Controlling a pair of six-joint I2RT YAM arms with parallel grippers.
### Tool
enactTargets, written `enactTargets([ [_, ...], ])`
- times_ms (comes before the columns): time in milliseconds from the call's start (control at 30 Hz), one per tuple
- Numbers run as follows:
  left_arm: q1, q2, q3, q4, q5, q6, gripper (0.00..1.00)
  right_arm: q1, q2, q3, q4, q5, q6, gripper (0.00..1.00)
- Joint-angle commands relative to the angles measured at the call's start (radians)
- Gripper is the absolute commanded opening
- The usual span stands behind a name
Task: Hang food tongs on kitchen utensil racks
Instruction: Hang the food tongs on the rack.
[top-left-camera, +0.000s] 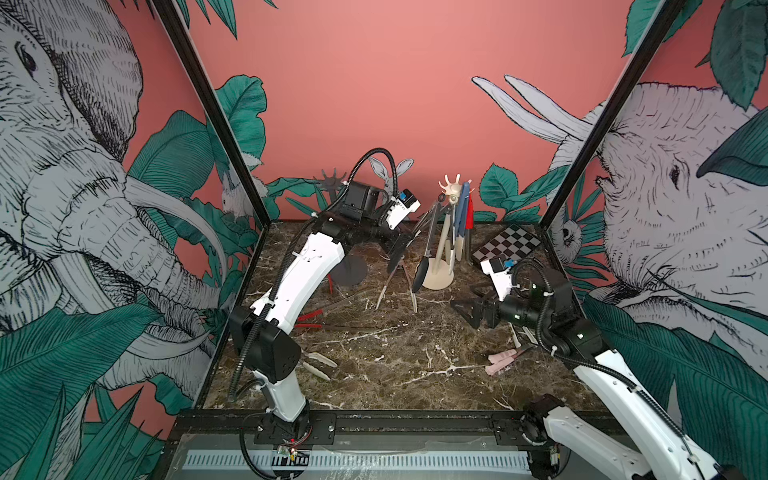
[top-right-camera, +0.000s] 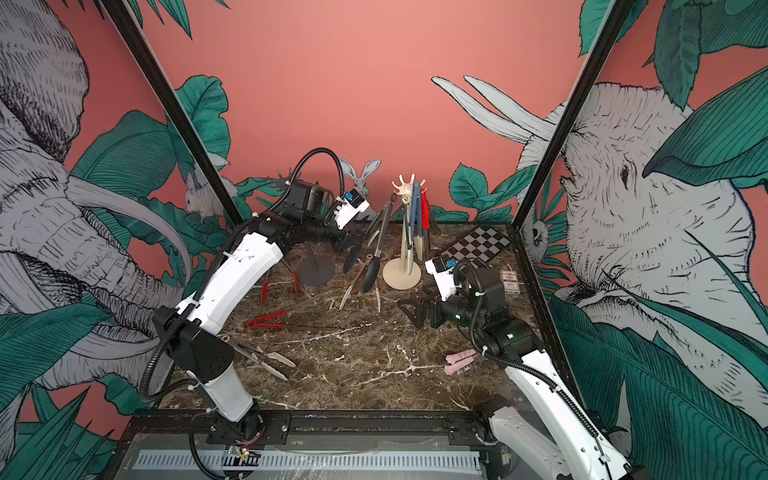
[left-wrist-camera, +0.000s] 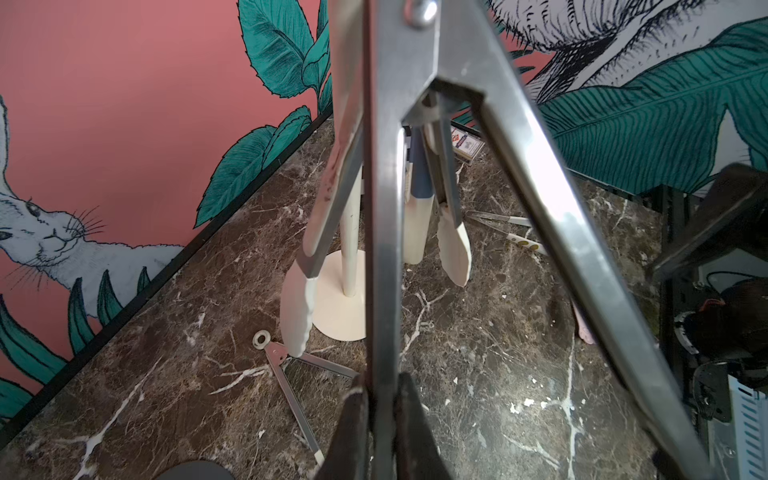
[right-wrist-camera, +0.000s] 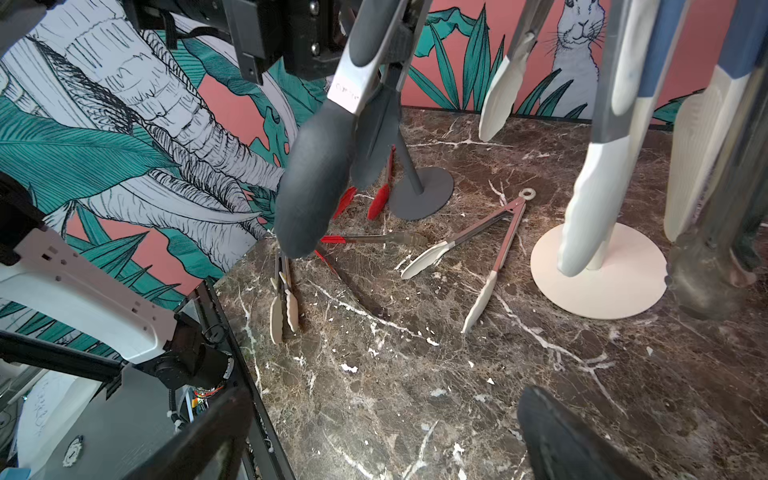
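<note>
Several tongs (top-left-camera: 461, 216) hang on the cream rack (top-left-camera: 441, 283). Our black tongs (top-left-camera: 419, 276) sit beside its crown, left gripper (left-wrist-camera: 384, 415) clamped on one steel arm (stiff, light, slick, we judge: grip mid-arm). The right gripper (top-left-camera: 464, 313) gapes empty.

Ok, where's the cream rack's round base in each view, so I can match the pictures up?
In a top view: cream base stands centre, toward the back.
In a top view: cream base, same spot.
Left wrist: cream base, partly behind the held tongs.
Right wrist: cream base, under the hanging cream-tipped tongs.
Shared landmark: the dark grey base, in all four views.
</note>
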Motion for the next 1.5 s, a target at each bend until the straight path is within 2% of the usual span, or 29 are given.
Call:
enactTargets([
  [0, 0.004, -0.011, 0.044, 0.031, 0.031, 0.002, 0.00, -0.002, -0.005, 0.020, 0.026, -0.019, 0.000, 0.99],
  [300, 0.009, -0.001, 0.055, 0.078, 0.027, -0.017, 0.00, -0.001, 0.003, 0.027, 0.019, -0.026, -0.004, 0.99],
  [533, 0.010, 0.033, 0.103, 0.046, 0.027, -0.011, 0.00, -0.001, 0.008, 0.035, 0.014, -0.028, -0.013, 0.99],
  [1267, 0.010, 0.050, 0.062, 0.013, 0.060, 0.009, 0.00, -0.002, 0.006, 0.030, 0.009, -0.025, -0.003, 0.99],
  [1467, 0.013, 0.042, 0.034, 0.038, 0.065, -0.005, 0.07, -0.002, -0.007, 0.016, 0.014, -0.016, 0.009, 0.99],
])
